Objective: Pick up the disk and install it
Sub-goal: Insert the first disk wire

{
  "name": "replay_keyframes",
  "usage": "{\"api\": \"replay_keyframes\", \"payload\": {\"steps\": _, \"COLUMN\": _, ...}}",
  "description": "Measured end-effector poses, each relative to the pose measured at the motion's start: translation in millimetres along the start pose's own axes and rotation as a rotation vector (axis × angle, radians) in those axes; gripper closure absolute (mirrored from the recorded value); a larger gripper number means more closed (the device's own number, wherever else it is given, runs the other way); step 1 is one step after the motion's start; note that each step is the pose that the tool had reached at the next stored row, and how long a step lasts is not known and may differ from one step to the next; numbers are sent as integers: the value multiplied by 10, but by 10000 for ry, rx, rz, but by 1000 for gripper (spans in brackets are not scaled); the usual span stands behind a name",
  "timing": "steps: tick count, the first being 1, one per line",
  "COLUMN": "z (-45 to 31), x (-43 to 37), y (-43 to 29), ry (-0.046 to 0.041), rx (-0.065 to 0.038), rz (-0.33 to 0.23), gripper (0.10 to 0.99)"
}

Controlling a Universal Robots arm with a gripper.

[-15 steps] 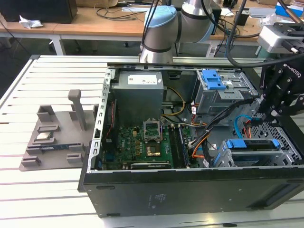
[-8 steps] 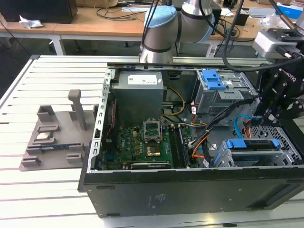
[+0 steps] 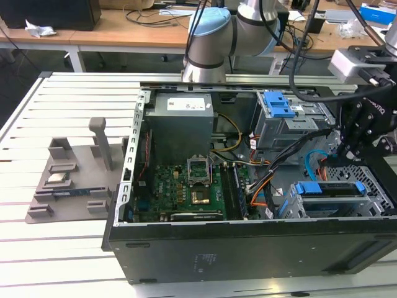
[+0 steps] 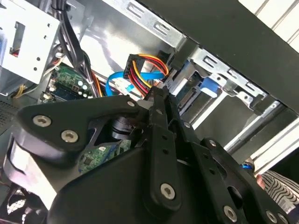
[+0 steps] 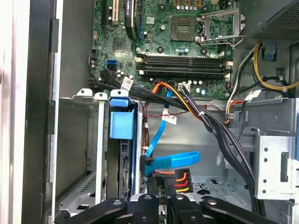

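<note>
The disk [image 3: 329,189] sits inside the drive cage [image 3: 366,205] at the near corner of the open computer case, on the exterior view's right. Its blue frame runs along the top. In the first wrist view the disk [image 5: 123,125] stands on edge between the cage's metal walls, blue tab up. My gripper [image 3: 345,148] hangs above the case just beyond the cage, apart from the disk. Its black fingers [image 4: 159,105] are shut, with nothing between them. Their tips [image 5: 161,201] hover by a black cable plug [image 5: 175,178] with red, orange and yellow wires and a blue flat cable [image 5: 173,161].
The motherboard [image 3: 186,189] covers part of the case floor, with a grey power supply box [image 3: 183,118] behind it. A second drive bay with blue latches [image 3: 279,104] stands at the back. Black cable bundles [image 5: 219,135] cross between board and cage. A grey fixture [image 3: 74,174] lies beside the case.
</note>
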State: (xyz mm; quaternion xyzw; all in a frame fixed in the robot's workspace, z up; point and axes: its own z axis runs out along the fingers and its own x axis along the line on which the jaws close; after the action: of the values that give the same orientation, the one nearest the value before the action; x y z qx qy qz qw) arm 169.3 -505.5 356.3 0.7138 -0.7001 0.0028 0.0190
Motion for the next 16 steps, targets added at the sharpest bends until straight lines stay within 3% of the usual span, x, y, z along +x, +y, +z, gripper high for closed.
{"api": "replay_keyframes", "payload": {"steps": 2, "z": 6, "x": 129, "y": 2, "ry": 19, "rx": 1, "rz": -1, "gripper": 918}}
{"api": "replay_keyframes", "payload": {"steps": 5, "z": 42, "x": 194, "y": 2, "ry": 23, "rx": 0, "rz": -1, "gripper": 918}}
{"api": "replay_keyframes", "payload": {"steps": 8, "z": 93, "x": 216, "y": -18, "ry": 26, "rx": -1, "rz": 0, "gripper": 918}}
{"api": "replay_keyframes", "payload": {"steps": 16, "z": 120, "x": 257, "y": -44, "ry": 26, "rx": -2, "rz": -1, "gripper": 918}}
